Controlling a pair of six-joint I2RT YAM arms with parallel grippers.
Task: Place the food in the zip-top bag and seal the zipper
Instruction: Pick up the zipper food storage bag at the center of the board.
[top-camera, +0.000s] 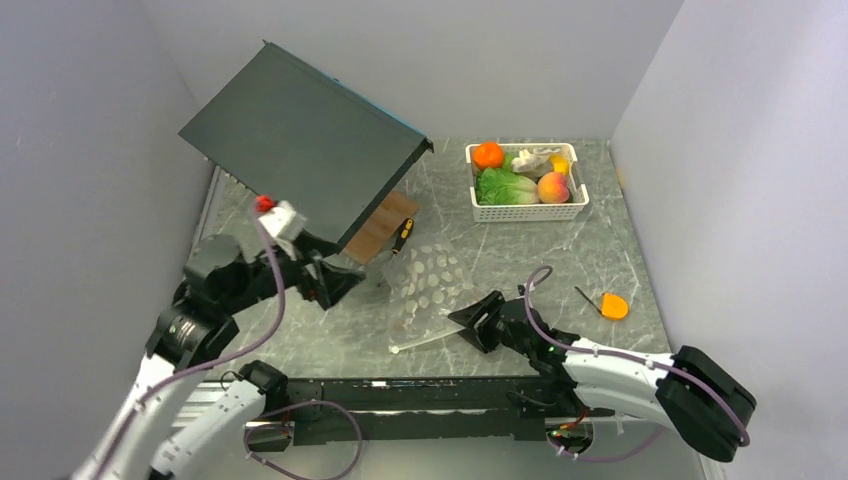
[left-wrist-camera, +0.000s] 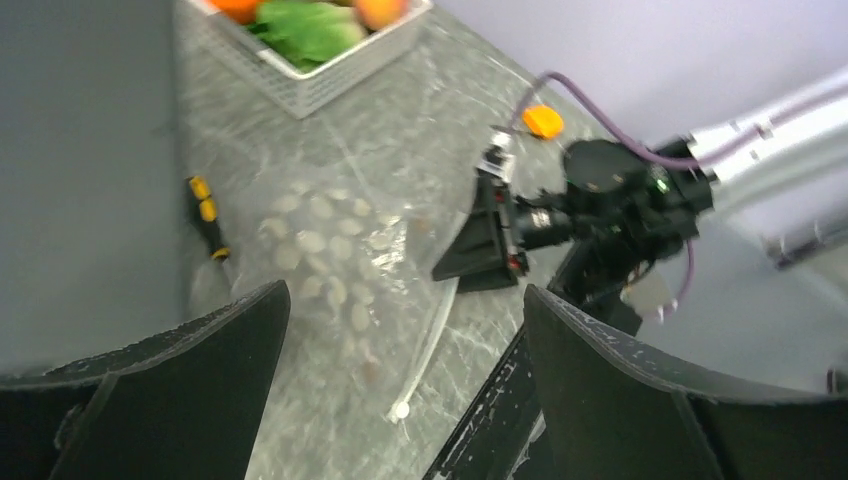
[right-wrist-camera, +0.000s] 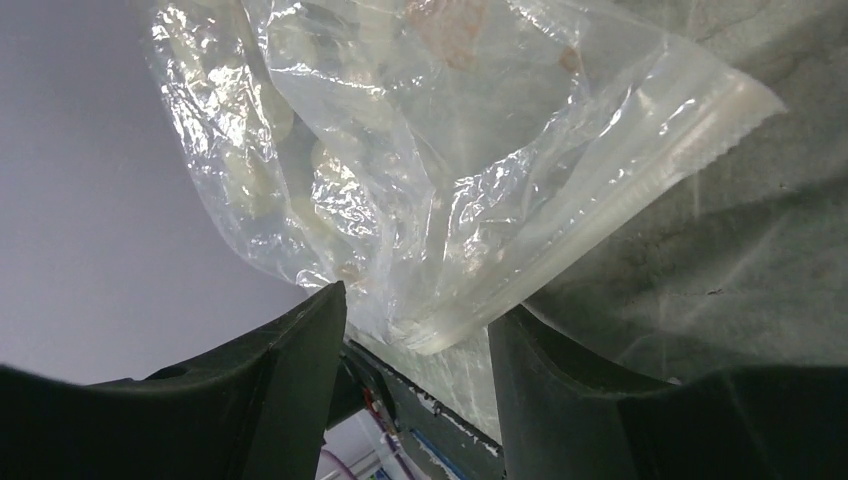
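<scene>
The clear zip-top bag (top-camera: 428, 285) with white dots lies flat mid-table. Its zipper (top-camera: 430, 337) runs along the near edge. My right gripper (top-camera: 470, 320) sits low at the zipper's right end. In the right wrist view its fingers (right-wrist-camera: 300, 360) stand apart on either side of the bag's edge (right-wrist-camera: 600, 215), and the plastic is not pinched. My left gripper (top-camera: 340, 285) hovers left of the bag, open and empty, and its wrist view looks down on the bag (left-wrist-camera: 330, 250) and zipper (left-wrist-camera: 430, 340). The food lies in the white basket (top-camera: 527, 211): an orange (top-camera: 488, 155), greens (top-camera: 505, 186), a peach (top-camera: 553, 187).
A large dark tilted panel (top-camera: 310, 140) stands at the back left over a wooden board (top-camera: 380, 228). A yellow-and-black screwdriver (top-camera: 402, 234) lies just behind the bag. A small orange piece on a thin stick (top-camera: 612, 305) lies at the right. Walls close in on three sides.
</scene>
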